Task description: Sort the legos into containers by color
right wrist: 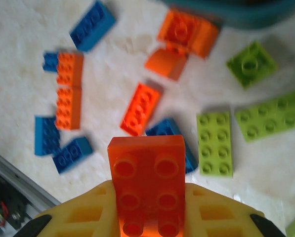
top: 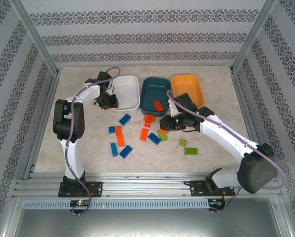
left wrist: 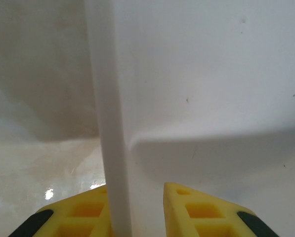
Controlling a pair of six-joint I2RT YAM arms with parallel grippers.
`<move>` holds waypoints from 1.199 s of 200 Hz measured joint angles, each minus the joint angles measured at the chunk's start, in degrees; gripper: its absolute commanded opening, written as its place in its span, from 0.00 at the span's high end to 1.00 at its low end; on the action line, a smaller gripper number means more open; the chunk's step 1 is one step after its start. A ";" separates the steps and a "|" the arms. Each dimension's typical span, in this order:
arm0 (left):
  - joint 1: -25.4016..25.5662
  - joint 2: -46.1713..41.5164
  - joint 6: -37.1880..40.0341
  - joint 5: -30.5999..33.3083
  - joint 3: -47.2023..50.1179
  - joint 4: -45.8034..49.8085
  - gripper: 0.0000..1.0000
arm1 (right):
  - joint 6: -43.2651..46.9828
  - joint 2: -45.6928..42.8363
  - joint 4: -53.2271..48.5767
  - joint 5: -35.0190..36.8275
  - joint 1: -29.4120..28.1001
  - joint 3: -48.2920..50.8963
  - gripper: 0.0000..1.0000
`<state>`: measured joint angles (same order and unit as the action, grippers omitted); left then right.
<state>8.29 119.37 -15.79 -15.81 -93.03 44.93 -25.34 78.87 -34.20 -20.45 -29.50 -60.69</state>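
While left tool (left wrist: pixel 136 200) straddles white tray's rim, right tool (right wrist: pixel 147 197) clamps lego (right wrist: pixel 146 165).

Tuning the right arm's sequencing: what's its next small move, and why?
Probably lift the right gripper and carry its orange brick toward the dark teal tray: the jaws are shut on that brick, and the tray already holds a second orange brick. The left gripper is part open around the white tray rim.
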 measured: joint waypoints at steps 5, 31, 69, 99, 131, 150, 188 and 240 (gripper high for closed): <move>0.00 0.00 0.20 0.00 0.00 0.09 0.73 | 0.04 1.40 0.00 -0.13 0.59 -1.70 0.74; 0.13 0.00 0.87 -0.04 -0.02 0.74 0.60 | 0.11 8.66 0.22 -0.61 3.10 -8.98 0.75; 0.55 -0.39 1.53 -0.20 0.00 1.70 0.39 | 0.17 22.95 0.55 -0.52 6.69 -20.52 0.76; 0.26 -4.35 1.07 -0.42 0.70 2.10 0.30 | 0.20 32.06 0.15 0.17 8.02 -28.26 0.72; -0.57 -13.62 0.20 -1.25 3.30 1.95 0.27 | 0.37 38.86 -0.42 0.46 8.41 -34.86 0.59; -0.92 -19.21 -0.68 -2.25 6.01 1.64 0.27 | 0.68 41.33 -1.66 0.90 8.39 -38.12 0.54; -0.92 -28.57 -3.19 -4.13 15.82 -0.70 0.27 | 1.53 42.45 -3.52 1.55 8.39 -42.07 0.48; 1.90 -37.31 -6.38 -2.89 27.06 -1.29 0.28 | 1.51 34.38 -2.23 2.14 8.35 -33.42 0.46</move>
<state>10.20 82.06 -22.17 -18.70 -65.98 43.64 -23.83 113.25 -36.42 -18.31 -21.15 -94.11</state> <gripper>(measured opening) 0.725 0.536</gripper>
